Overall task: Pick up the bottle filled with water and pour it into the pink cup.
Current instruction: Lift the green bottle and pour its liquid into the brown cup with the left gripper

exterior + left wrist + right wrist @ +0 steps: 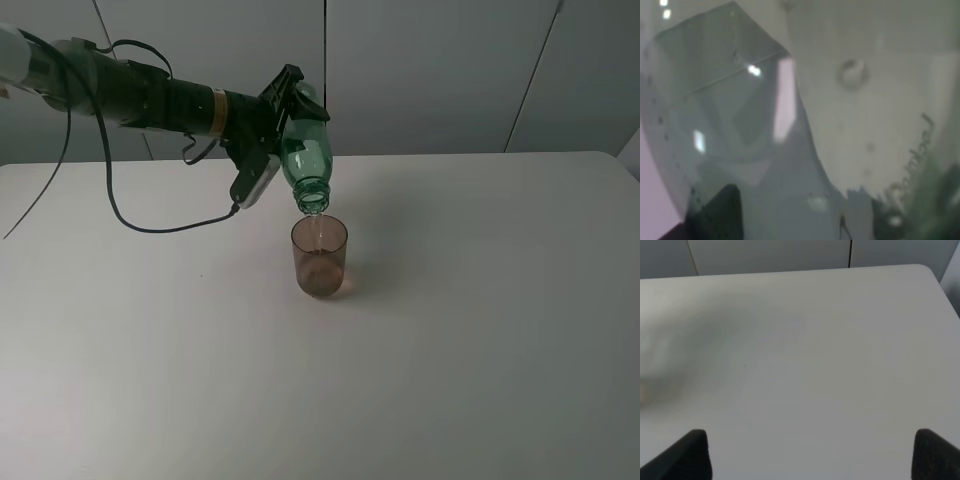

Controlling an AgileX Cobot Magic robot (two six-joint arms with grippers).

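The left jaws are clamped on the body of the green bottle (306, 150), holding it tipped neck-down just above the pink cup (320, 258), which stands mid-counter (480, 330) as a thin, faint stream falls into it. From the left wrist the bottle's wall (740, 125) fills the frame in a blur, hiding the cup but not the jaw tips. The right jaws stand wide apart, gripping nothing, with only their dark fingertips (687, 455) showing, cut off at the frame edge.

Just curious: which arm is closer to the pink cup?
Left. The left gripper holds the green bottle just above the pink cup; the right gripper sees only table.
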